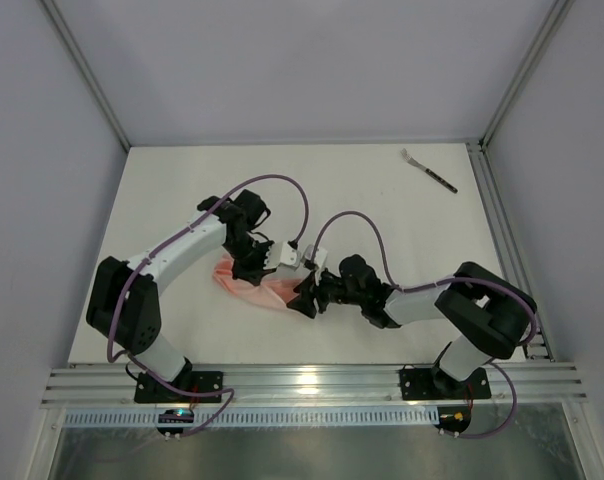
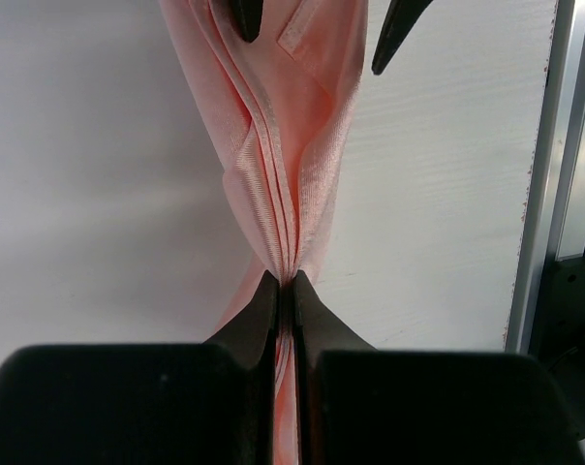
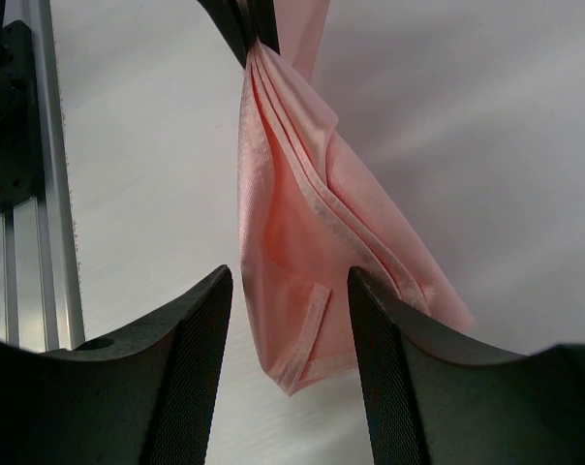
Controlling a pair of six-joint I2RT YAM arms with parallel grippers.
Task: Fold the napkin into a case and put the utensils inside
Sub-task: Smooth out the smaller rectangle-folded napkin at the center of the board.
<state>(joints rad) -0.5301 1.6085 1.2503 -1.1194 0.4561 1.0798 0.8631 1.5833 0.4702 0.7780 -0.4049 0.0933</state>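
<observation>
The salmon-pink napkin [image 1: 254, 289] lies bunched in folded layers near the table's front middle. My left gripper [image 1: 250, 268] is shut on the middle of it; in the left wrist view the cloth [image 2: 288, 145] fans out from the closed fingertips [image 2: 285, 283]. My right gripper [image 1: 304, 297] is open, its fingers either side of one end of the napkin without touching it. The fork [image 1: 428, 169], with silvery prongs and a dark handle, lies alone at the far right of the table.
A metal rail [image 1: 302, 380] runs along the table's near edge and another [image 1: 497, 220] along the right side. Grey walls enclose the white table [image 1: 302, 190].
</observation>
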